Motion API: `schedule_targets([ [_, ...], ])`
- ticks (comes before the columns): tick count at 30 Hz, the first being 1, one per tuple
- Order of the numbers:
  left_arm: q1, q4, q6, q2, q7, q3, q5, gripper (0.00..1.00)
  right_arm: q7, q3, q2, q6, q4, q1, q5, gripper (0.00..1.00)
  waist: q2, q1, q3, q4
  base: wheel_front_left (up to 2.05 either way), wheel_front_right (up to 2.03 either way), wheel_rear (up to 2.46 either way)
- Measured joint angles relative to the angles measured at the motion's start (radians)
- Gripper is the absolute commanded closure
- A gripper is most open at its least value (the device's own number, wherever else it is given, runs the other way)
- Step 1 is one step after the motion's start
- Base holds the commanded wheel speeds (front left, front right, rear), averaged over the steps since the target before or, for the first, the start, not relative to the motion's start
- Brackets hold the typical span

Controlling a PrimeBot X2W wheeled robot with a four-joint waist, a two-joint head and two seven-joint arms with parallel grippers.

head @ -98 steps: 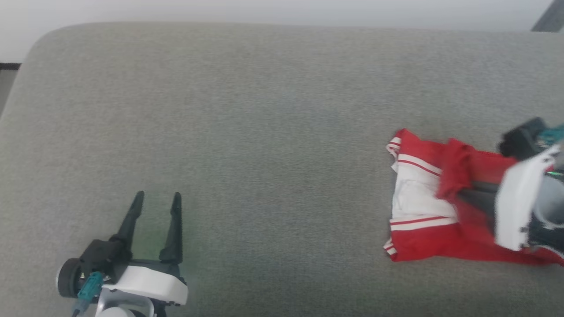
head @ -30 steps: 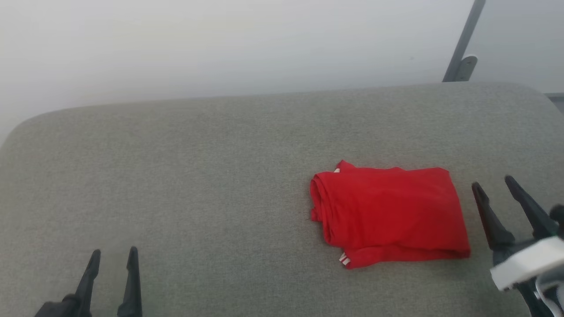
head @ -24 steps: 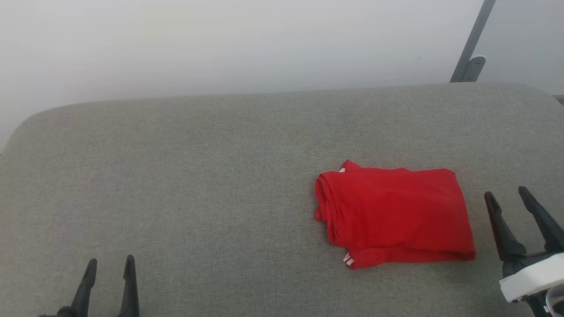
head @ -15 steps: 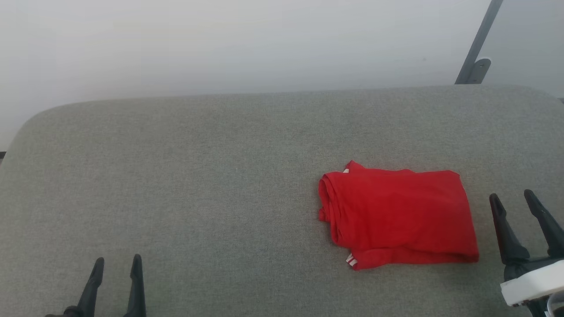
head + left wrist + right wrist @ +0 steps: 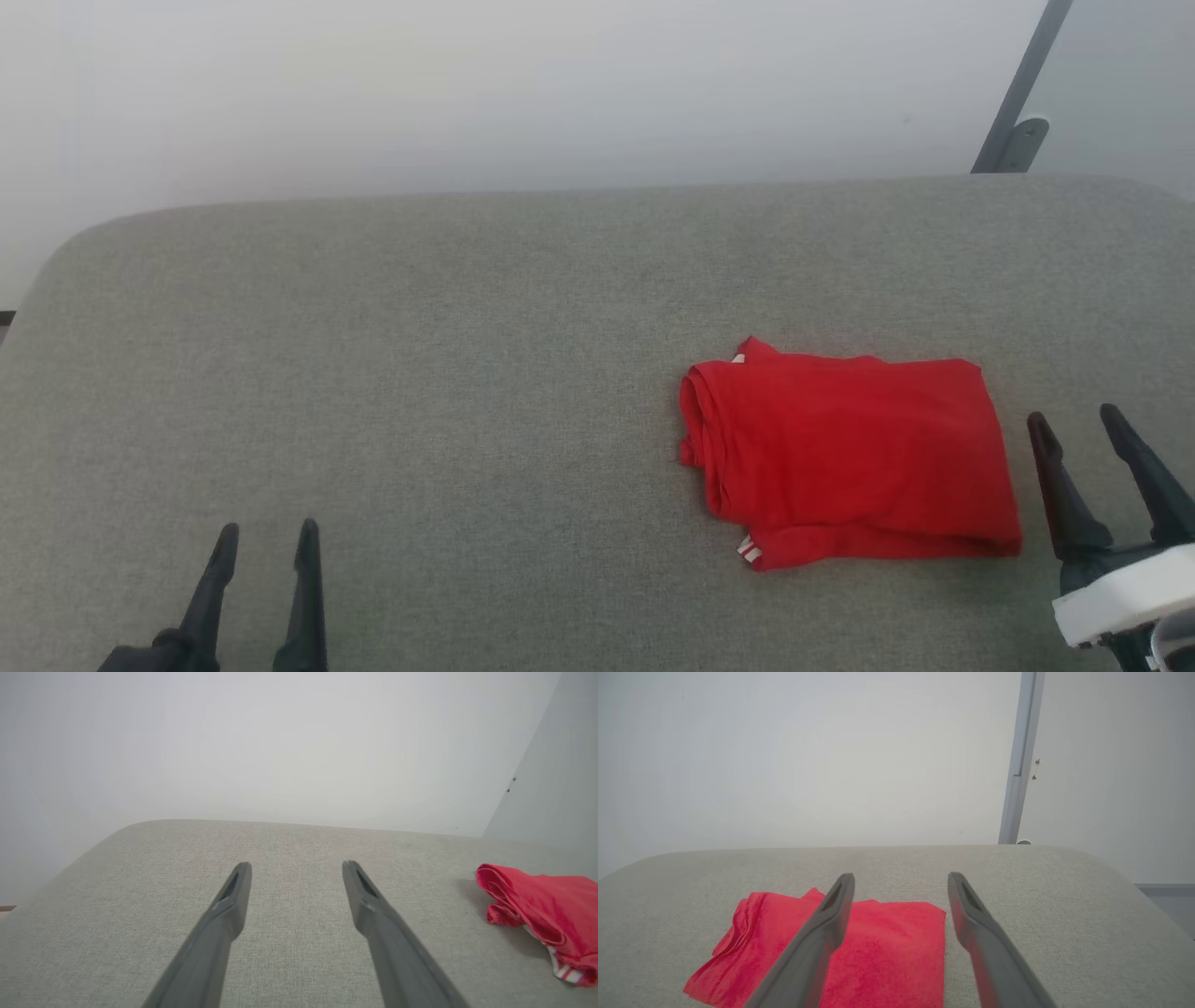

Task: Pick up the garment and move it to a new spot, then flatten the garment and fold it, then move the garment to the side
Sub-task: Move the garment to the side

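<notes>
Evidently folded, the garment (image 5: pixel 850 462) lies toward 3 o'clock on the grey cushion (image 5: pixel 467 373).
Long axis 9-to-3; right gripper (image 5: pixel 1072 416) nearer, just beside its 3 o'clock end; both it and left gripper (image 5: pixel 269 528) gape wide, empty.

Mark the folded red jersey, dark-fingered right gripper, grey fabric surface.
folded red jersey (image 5: pixel 850 457), head view, middle of top layer.
right gripper (image 5: pixel 1072 416), head view, midway between open fingertips.
grey fabric surface (image 5: pixel 420 373), head view, bare patch.
</notes>
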Motion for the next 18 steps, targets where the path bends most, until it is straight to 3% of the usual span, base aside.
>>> schedule_targets([
  [3,-0.016,-0.002,0.0,0.0,0.0,-0.016,0.002,0.0,0.057,0.012,-0.018,0.0,0.006,-0.019,0.003,0.0,0.0,0.0,0.009,0.003,0.0,0.0,0.0],
  [9,-0.087,-0.001,0.0,0.004,0.0,-0.062,0.003,0.0,0.297,0.103,-0.128,0.0,0.042,-0.152,0.004,0.0,0.0,0.0,0.05,0.002,0.0,0.0,0.0],
  [18,-0.228,0.014,0.0,0.016,0.0,-0.127,0.005,0.0,0.737,0.172,-0.221,0.0,0.167,-0.39,0.201,0.0,0.0,-0.0001,0.156,0.007,0.0,0.0,0.0],
])
